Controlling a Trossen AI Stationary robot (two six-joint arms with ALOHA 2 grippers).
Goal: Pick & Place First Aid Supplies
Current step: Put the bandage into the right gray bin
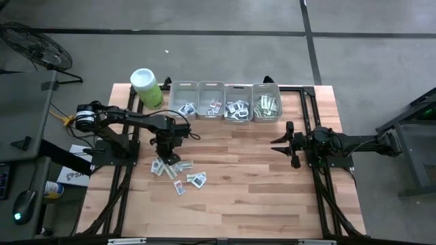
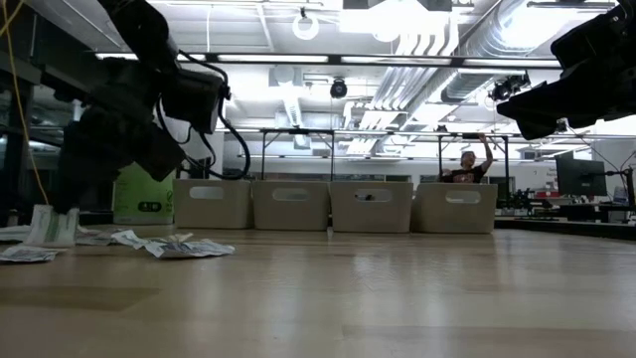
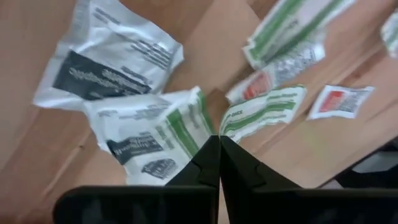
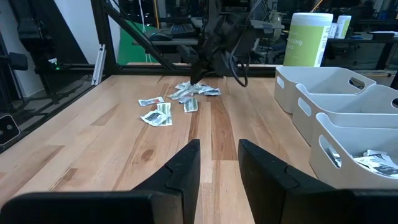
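The first aid supplies (image 1: pixel 178 170) are small flat paper packets lying loose on the wooden table, left of centre. More of them lie in the grey bins (image 1: pixel 225 88) at the far edge. My left gripper (image 3: pixel 219 139) points steeply down into the far end of the pile, shut. Under it a white and green packet (image 2: pixel 50 227) stands up on edge in the low view. My right gripper (image 4: pixel 219 152) hovers open at the table's right side, well away from the packets and touching nothing. My left gripper comes slanting from above, its shut fingertips meeting where a white packet's green-striped edge (image 3: pixel 204 122) and a green-and-white strip's end (image 3: pixel 231 124) adjoin. Which edge lies between them I cannot tell. The packet under the fingers stands upright with its lower edge among the pile.
A row of grey bins (image 2: pixel 288 204) stands along the far edge, with a lime-green canister (image 1: pixel 146 87) at its left end. Bare wood lies between the pile and my right arm. A person (image 2: pixel 467 167) shows far behind the table.
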